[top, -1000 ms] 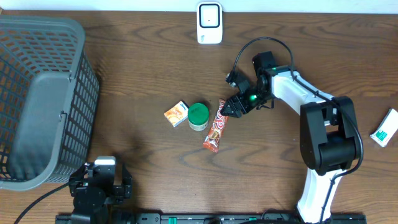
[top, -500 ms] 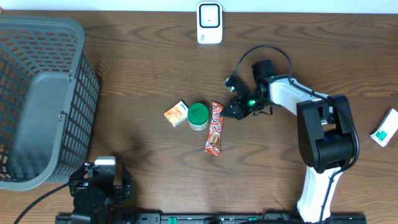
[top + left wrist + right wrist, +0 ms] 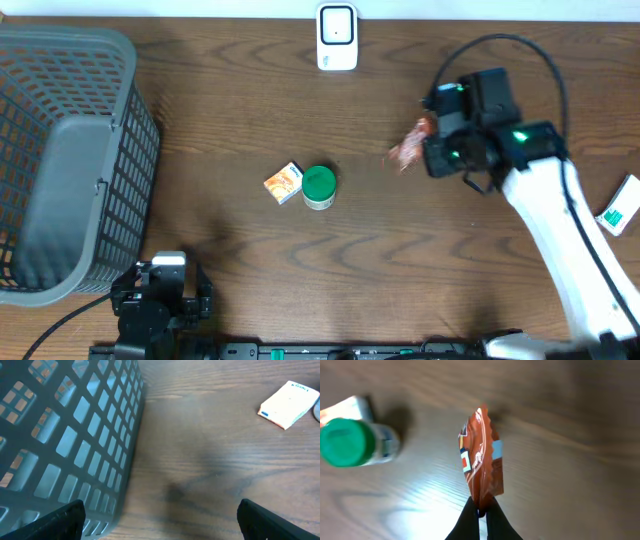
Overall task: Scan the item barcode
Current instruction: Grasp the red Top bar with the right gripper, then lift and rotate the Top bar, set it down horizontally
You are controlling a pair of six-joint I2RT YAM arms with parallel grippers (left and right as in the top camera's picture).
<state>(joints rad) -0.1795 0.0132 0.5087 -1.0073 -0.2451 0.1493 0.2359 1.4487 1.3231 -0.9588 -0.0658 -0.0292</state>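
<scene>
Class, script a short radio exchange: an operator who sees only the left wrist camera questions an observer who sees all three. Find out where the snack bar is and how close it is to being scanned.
Operator: I see only the basket and a white box. Where is the snack bar?
Observer: The right hand is shut on one end of it, holding it above the table.
Operator: Is it at the scanner?
Observer: Not yet. The scanner stands at the far table edge, and the bar hangs off to its right.
</scene>
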